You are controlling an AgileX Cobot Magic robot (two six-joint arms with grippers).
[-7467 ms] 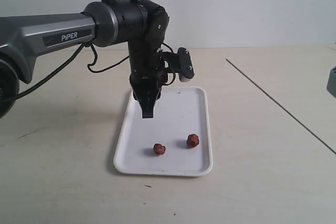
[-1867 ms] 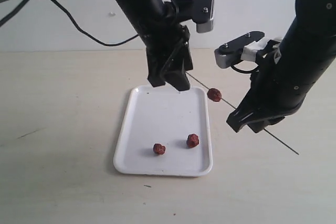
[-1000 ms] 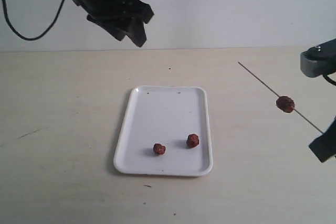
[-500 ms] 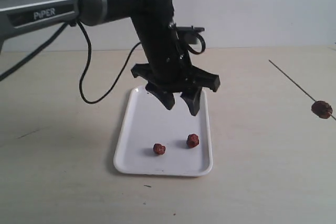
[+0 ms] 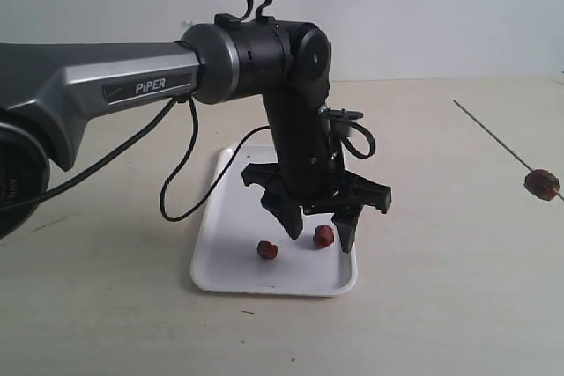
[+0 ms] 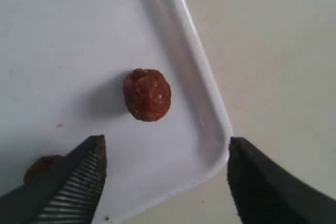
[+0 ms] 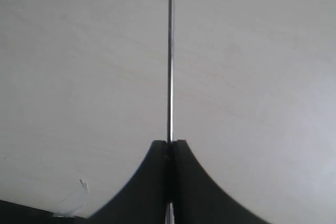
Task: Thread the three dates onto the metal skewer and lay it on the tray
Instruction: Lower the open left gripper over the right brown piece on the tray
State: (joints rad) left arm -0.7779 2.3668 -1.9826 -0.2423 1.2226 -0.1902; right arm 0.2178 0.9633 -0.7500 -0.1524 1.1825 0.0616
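Note:
Two loose dates lie on the white tray [image 5: 210,217]: one [image 5: 267,250] at the front middle, one [image 5: 323,235] to its right. My left gripper [image 5: 318,233] hangs open over the tray's front right corner, with the right date low between its fingers and touching neither. In the left wrist view that date [image 6: 147,94] lies just ahead of the gripper [image 6: 165,148], and the other date [image 6: 39,166] peeks out beside a finger [image 6: 79,182]. At the far right the metal skewer [image 5: 493,138] carries a third date [image 5: 541,185]. My right gripper [image 7: 169,144] is shut on the skewer [image 7: 169,66].
The left arm's black cable [image 5: 176,191] loops down over the tray's left side. The tray's rim [image 6: 202,103] runs close to the right date. Bare beige table [image 5: 441,288] lies between the tray and the skewer.
My left arm has swung back and come down over the tray, jaws opening wider, and now straddles the right date. The skewer with its date drifted right, then held still.

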